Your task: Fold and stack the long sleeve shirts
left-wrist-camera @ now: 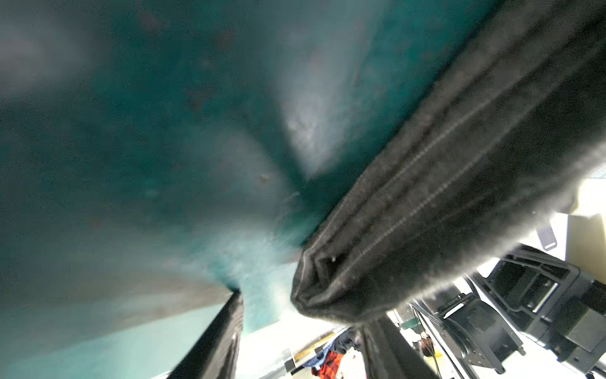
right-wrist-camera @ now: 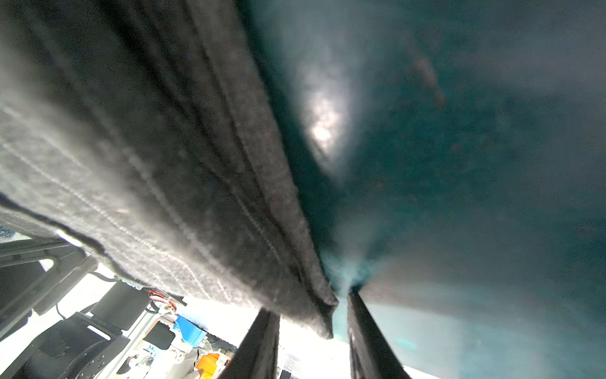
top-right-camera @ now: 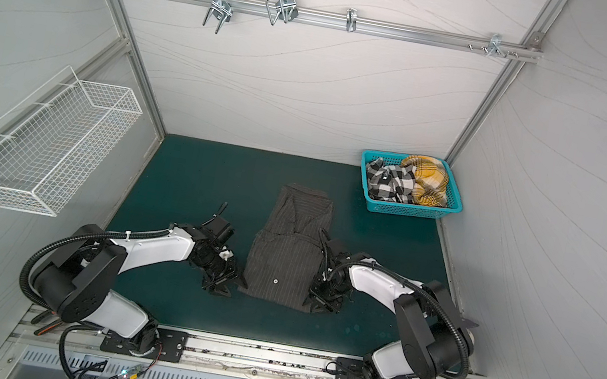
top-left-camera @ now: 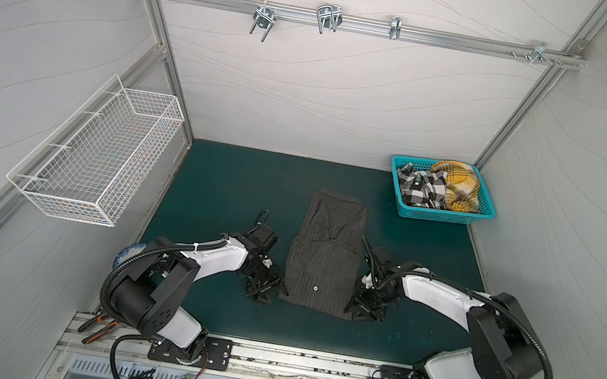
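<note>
Both my arms curl inward, wrists low; left gripper [top-left-camera: 261,296] and right gripper [top-left-camera: 359,312] point back toward my bases, jaws standing apart.

Pinstriped shirt [right-wrist-camera: 157,170] corner lies, seemingly ungripped, within the right pincer [right-wrist-camera: 311,306].

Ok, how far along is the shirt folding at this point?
Done: the charcoal pinstripe shirt lies on the mat with its sides folded in to a narrow strip. In hand: the left end effector and right end effector sit at its near corners, jaws open around the cloth. To do: folding it lengthwise, then the black-and-white plaid shirt and yellow plaid shirt, both crumpled in the basket.
</note>
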`<state>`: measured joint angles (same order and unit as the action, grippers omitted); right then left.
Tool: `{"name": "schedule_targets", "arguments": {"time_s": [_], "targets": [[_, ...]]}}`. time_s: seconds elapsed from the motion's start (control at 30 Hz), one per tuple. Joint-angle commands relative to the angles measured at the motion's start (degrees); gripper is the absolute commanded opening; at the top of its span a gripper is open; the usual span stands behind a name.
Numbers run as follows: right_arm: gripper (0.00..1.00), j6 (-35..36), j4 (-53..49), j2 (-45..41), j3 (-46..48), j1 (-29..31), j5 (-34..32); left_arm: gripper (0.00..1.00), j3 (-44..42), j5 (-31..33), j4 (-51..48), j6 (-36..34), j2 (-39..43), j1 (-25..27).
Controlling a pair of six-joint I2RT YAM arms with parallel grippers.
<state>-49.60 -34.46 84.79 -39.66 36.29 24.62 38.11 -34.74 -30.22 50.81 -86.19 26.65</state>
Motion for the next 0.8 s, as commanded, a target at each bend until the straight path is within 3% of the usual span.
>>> {"name": "schedule_targets", "arguments": {"time_s": [0.0, 0.17, 0.27, 0.67, 0.77], "targets": [[0.35, -0.30, 0.87, 1.77, 0.76, 0.19, -0.85, 0.54, -1.01, 3.69, 7.40, 0.07, -4.57, 0.68], [0.34, -0.19, 0.64, 1.41, 0.99, -0.09, -0.81, 0.67, -0.74, 4.90, 6.27, 0.52, -0.97, -0.19], [0.34, -0.24, 0.79, 1.35, 1.12, -0.39, -0.69, 0.69, 0.29, 6.89, 3.70, -0.29, 1.41, -0.29], [0.33, 0.24, 0.62, 1.25, 1.13, -0.87, -0.53, 0.59, 1.05, 7.58, 3.26, -1.66, -0.09, -0.73], [0.33, 0.33, 0.82, 1.46, 0.99, -0.87, -0.45, 0.44, 1.18, 7.40, 3.98, -2.10, -1.22, -0.65]]}}
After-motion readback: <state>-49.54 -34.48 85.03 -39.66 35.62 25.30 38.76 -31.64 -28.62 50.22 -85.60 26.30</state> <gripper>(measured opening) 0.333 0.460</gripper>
